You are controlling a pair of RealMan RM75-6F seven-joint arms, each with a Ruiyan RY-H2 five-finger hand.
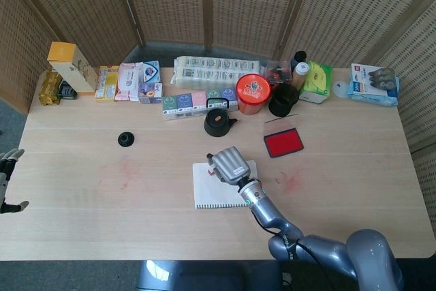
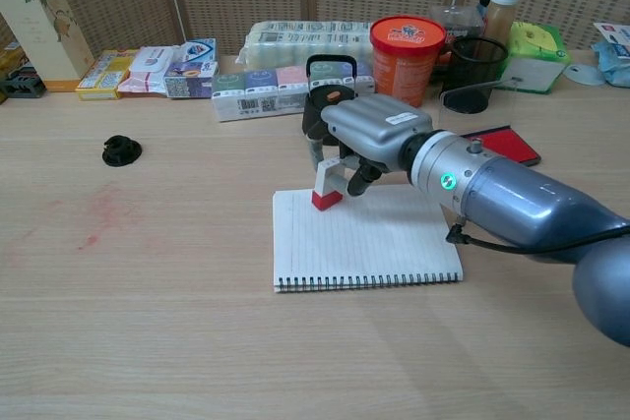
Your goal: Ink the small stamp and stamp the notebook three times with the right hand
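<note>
Right robot hand [image 2: 359, 140] grasping small stamp [image 2: 326, 185], red base on notebook [image 2: 374, 243] upper-left corner

A folding screen of woven tan rattan panels in dark wooden frames [image 1: 204, 5] stands behind the far edge of a pale light-wood tabletop [image 1: 82, 195]. Grey floor [image 1: 10, 127] shows past the tabletop's left edge, and the light is even.
</note>
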